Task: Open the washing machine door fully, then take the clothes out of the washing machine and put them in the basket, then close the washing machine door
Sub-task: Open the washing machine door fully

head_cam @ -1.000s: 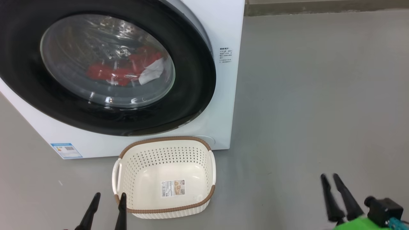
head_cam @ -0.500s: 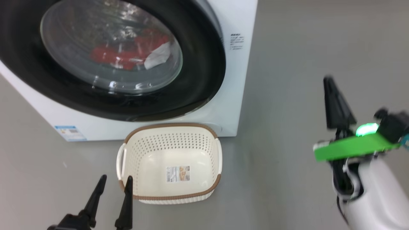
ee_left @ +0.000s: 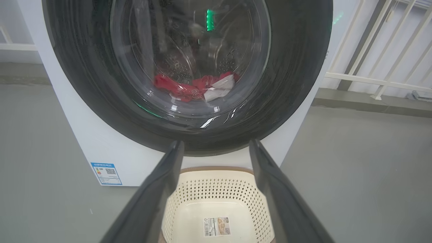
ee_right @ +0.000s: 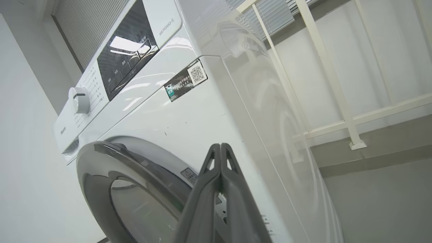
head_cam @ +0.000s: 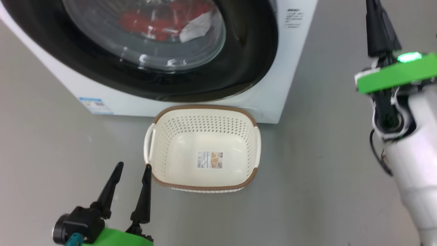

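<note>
the empty, pinched-together right tool [head_cam: 375, 13] is hovering right of the washing machine door [head_cam: 254, 51], nearer it than the gaping left tool [head_cam: 133, 165].

Bare grey floor [head_cam: 324, 191] spans the lower head view; a white railing [ee_left: 378, 82] stands at the left wrist view's upper right.

One washing machine [head_cam: 293, 68], one washing machine door [head_cam: 252, 51], one basket [head_cam: 205, 107], one sticker [head_cam: 209, 160], one blue label [head_cam: 95, 105], one heap of clothes [head_cam: 153, 22]. Two grippers: left gripper [head_cam: 133, 165], right gripper [ee_right: 220, 145].
</note>
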Robot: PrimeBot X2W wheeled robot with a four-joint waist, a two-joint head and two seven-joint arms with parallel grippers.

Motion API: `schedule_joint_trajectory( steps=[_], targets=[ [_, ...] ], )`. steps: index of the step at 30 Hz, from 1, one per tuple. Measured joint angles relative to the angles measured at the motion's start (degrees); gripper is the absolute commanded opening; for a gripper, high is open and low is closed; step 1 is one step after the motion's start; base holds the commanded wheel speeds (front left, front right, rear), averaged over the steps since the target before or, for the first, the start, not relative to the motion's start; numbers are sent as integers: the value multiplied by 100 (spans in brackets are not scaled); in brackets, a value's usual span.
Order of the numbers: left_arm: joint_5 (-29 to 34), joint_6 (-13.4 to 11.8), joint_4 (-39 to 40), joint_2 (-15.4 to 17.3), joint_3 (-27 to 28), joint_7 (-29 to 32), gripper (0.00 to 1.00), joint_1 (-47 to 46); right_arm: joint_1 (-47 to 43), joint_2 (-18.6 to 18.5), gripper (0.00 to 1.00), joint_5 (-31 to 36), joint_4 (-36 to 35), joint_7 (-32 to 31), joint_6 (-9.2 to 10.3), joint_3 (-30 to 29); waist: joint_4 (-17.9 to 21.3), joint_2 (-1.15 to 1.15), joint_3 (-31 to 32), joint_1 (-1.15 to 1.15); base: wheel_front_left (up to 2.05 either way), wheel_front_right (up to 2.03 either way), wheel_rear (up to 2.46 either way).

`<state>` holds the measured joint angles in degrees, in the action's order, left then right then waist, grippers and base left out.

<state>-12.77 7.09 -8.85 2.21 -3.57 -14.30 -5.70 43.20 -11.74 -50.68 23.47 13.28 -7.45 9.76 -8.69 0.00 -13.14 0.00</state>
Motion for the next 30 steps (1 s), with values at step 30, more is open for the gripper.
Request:
schedule_joint_trajectory(
  steps=[30],
  targets=[
    [-247,7,-33,-16,-385,-1,100,-506,1979,-655,0,-4085,1397,-3933,0,792,-667,0,-875,0,0,0,0]
  ],
)
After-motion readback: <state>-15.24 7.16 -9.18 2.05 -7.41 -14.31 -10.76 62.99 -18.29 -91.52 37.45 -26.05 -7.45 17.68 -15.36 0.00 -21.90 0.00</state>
